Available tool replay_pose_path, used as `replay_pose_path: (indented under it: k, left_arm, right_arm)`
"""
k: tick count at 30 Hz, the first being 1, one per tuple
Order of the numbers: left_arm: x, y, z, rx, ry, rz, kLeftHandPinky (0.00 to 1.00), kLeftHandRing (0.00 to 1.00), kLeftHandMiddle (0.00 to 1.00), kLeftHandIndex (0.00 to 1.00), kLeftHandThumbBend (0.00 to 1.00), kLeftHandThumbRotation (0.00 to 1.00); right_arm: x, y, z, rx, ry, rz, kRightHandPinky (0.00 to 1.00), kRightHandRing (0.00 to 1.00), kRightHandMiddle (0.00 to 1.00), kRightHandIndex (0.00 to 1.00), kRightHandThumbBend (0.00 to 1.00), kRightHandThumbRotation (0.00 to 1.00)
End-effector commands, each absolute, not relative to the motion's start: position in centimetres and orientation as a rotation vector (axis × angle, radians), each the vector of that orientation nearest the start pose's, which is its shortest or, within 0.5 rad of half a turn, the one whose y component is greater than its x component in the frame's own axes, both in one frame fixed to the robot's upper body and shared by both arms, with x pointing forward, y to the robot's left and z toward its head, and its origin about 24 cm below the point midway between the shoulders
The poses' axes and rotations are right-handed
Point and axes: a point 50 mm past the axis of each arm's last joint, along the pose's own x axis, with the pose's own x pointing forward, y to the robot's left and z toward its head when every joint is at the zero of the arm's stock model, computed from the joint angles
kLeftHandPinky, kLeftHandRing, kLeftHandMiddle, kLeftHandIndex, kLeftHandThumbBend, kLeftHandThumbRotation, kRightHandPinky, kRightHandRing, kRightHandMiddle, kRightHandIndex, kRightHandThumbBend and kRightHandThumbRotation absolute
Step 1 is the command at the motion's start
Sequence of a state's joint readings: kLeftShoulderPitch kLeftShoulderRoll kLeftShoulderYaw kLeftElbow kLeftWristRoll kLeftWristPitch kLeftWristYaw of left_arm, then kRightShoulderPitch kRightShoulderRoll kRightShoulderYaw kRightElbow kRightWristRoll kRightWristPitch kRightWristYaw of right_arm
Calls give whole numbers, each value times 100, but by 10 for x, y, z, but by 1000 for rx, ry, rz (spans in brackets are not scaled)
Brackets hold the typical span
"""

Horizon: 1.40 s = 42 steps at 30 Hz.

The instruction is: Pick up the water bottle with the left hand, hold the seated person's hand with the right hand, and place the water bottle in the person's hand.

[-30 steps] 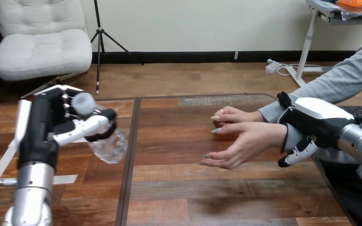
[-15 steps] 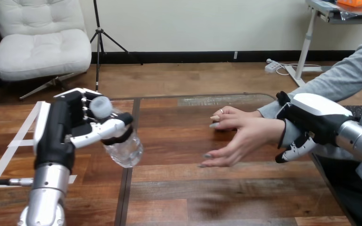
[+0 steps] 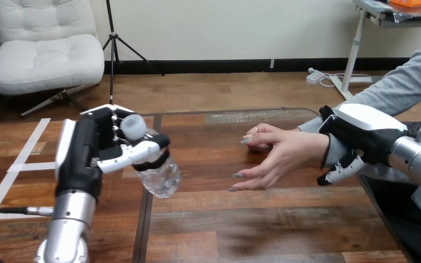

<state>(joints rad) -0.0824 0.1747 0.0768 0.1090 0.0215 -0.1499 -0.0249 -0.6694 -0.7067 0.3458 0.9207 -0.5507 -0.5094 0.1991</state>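
Note:
My left hand (image 3: 96, 150) is shut on a clear water bottle (image 3: 156, 170) with a white cap, carried tilted above the table's left half. At the right, the person's near hand (image 3: 282, 161) is stretched out above the table, palm turned toward the bottle. A wide gap separates the bottle from those fingertips. My right hand (image 3: 356, 139) is curled round the person's wrist from the outer side, its fingers (image 3: 340, 170) showing beneath it. The person's far hand (image 3: 263, 134) rests on the table just behind the near one.
The wooden table (image 3: 241, 219) has a dark seam running front to back just left of centre. White tape strips (image 3: 19, 164) lie on its left part. The person's grey sleeve (image 3: 405, 87) comes in from the upper right.
My left hand has carried the bottle rightward, toward the person's hand. The person's near hand has turned a little and its fingers have risen slightly. My right hand stays on the wrist.

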Motion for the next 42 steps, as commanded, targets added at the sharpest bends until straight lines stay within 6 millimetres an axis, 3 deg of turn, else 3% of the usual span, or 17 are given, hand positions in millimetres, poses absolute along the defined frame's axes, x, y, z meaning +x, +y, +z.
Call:
replay_pose_path:
  k: [1,14,42]
  left_arm:
    - [284,180,97,197,-283,-8,31,35,38,38,78,0]
    - [287,169,97,187,-283,-48,30,34,38,38,79,0]
    - [290,162,99,174,-290,-80,30,34,38,37,80,0]
  right_arm:
    - [358,-243,120,-1297,-113,424,22,26,32,33,73,0]
    - [359,-238,121,-1298,-129,431,23,27,32,32,73,0]
    - [363,-227,122,-1298,-133,458,25,28,33,33,71,0]
